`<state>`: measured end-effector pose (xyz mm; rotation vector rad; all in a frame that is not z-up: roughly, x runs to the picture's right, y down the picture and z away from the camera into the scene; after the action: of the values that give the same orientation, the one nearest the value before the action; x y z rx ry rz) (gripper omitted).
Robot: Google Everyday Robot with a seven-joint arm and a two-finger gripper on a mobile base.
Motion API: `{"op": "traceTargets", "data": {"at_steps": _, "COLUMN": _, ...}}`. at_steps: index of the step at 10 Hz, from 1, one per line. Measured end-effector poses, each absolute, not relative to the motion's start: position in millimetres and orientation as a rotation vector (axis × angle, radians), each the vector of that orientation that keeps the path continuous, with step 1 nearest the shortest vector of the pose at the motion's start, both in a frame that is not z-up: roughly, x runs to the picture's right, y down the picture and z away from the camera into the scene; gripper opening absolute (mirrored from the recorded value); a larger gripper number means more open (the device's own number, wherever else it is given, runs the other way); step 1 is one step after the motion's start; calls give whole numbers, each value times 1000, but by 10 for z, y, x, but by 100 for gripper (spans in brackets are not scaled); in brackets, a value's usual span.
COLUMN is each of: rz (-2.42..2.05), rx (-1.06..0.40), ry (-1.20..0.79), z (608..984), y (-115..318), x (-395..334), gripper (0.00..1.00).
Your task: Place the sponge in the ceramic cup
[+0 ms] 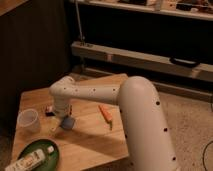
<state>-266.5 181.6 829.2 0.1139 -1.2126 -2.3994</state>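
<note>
One sponge point(69, 123) at gripper point(61, 121) above table point(92, 142); one ceramic cup point(28, 120) nearby.

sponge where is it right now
In the camera view the sponge is at the tip of the gripper, over the table's left part, between the ceramic cup and the carrot.

The jaws sit low over the table point(95, 142), at the sponge point(68, 123), near the ceramic cup point(28, 120).

White arm point(142, 117) reaches across from the lower right, wrist point(61, 94) bent downward; gripper point(63, 119) hangs directly beneath the wrist, pointing down.
</note>
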Motion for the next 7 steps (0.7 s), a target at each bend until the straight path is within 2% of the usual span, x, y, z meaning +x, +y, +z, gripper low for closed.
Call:
{"op": "traceTargets", "data": {"at_steps": 5, "rz": -2408, "rx": 92, "ry": -1191, "z": 8307, "y": 1816, "x": -2703, "gripper": 80}}
{"op": "traceTargets", "data": {"at_steps": 6, "rz": -2408, "rx": 87, "ry": -1193, "z": 8313, "y": 1824, "x": -2709, "gripper": 76}}
{"op": "traceTargets", "data": {"at_steps": 7, "rz": -2408, "rx": 87, "ry": -1194, "z": 8315, "y": 1826, "x": -2708, "gripper": 67}}
